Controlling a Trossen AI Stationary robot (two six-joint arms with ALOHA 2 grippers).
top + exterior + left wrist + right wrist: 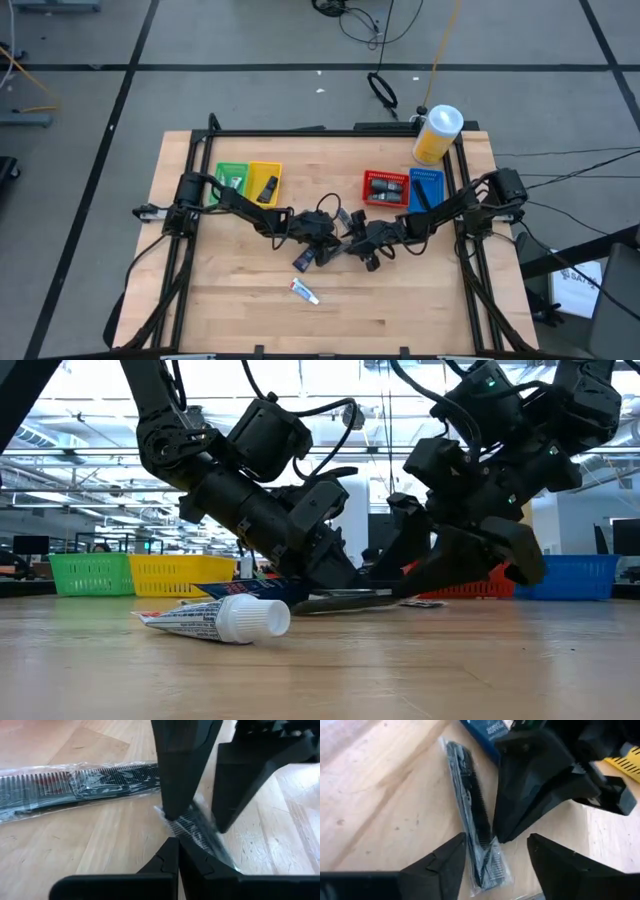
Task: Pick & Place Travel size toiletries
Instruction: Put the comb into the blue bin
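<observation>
A black comb in clear wrap [472,820] lies flat on the table centre between my two grippers. My left gripper [177,842] is shut, its tips down at one long edge of the wrap. My right gripper [497,839] is open, and its fingers stand on either side of the comb's end. A second wrapped comb [75,785] lies flat beside it. A dark blue sachet [303,261] lies just near of the left gripper. The white tube with red-blue marks [305,291] lies on its side nearer the table's front edge. My left gripper, slanting down from the table's left, rests its shut fingertips [499,836] on the wrap's edge [192,827] near one end of the comb. Whether film is pinched between them I cannot tell. The comb lies flat on the table. My right gripper: one fingertip [170,812] stands at the wrap's end, and I cannot tell whether it touches.
Along the far side stand a green basket [231,176] and a yellow basket [265,182] on the left, a red basket [385,187] and a blue basket [427,187] on the right. A yellow white-capped jar [437,134] stands behind them. Bare wood lies toward the near edge.
</observation>
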